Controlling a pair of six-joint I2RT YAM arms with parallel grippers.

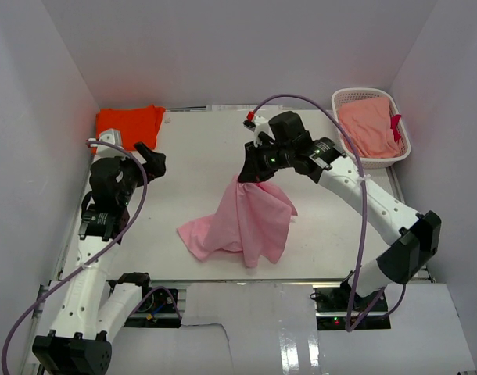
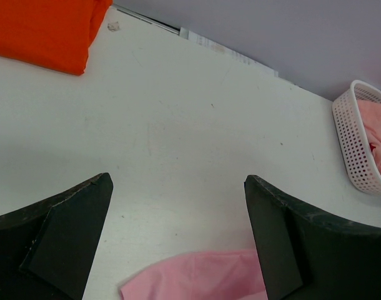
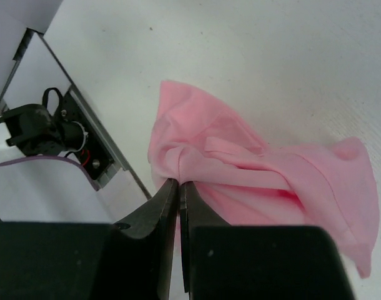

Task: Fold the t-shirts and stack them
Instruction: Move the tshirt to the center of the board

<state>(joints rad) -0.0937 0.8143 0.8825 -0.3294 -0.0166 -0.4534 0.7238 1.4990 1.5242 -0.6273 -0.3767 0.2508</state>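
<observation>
Centrally, the pink shirt [image 1: 250,219] hangs limp, pinched tight by the right gripper [image 3: 178,187]; soft, light cloth, probably best gripped at a shoulder. Left gripper [image 2: 178,231] stands wide, empty. Orange shirt [image 1: 129,123] lies far left.

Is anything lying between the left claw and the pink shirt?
Nothing; just bare table between the left gripper and the pink shirt, seen from the top view.

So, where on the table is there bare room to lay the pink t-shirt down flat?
The widest bare patch is the far middle of the table, between the orange t-shirt and the white lattice basket. A narrower strip lies between the left hand and the pink t-shirt. The near centre is crowded: that shirt hangs there from the right hand.
</observation>
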